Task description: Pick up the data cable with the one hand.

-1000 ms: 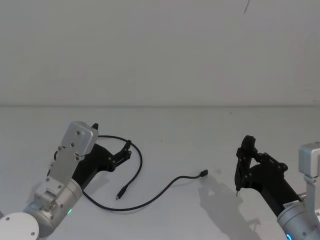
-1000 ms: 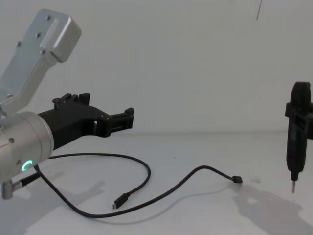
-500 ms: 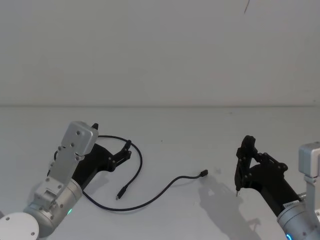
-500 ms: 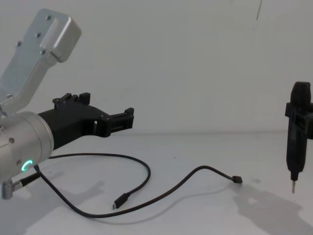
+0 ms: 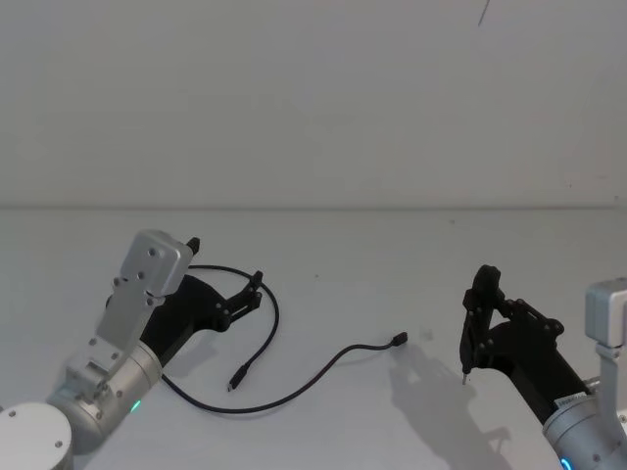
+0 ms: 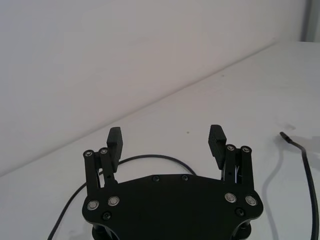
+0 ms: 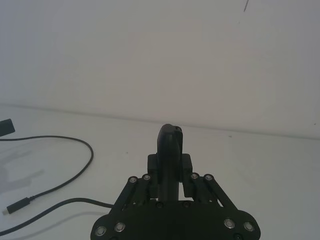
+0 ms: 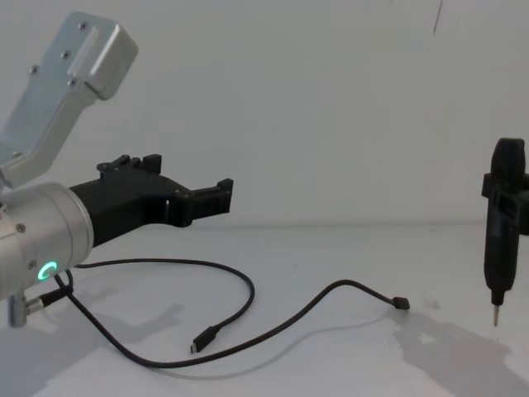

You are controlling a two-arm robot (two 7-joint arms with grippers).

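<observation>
The data cable [image 5: 294,395] is a long thin black line curving across the white table. One small plug [image 5: 236,377] lies near the table's middle-left, the other plug [image 5: 399,340] further right. My left gripper [image 5: 253,286] hovers open just above the cable's far loop [image 6: 150,157], with nothing between its fingers [image 6: 115,142]. From the chest it juts in from the left, left gripper [image 8: 221,194] above the cable [image 8: 240,289]. My right gripper [image 5: 482,289] hangs shut off to the right, apart from the cable's right plug [image 8: 401,303].
A black pen-like tool with a thin metal tip [image 8: 496,317] is held in the right gripper [image 8: 504,207]. The table [image 5: 323,245] is plain white with a pale wall behind it. The left arm's grey housing [image 5: 147,279] stands at the near left.
The left gripper has shifted slightly forward and up over the cable's loop. The cable and the right arm have not moved.
</observation>
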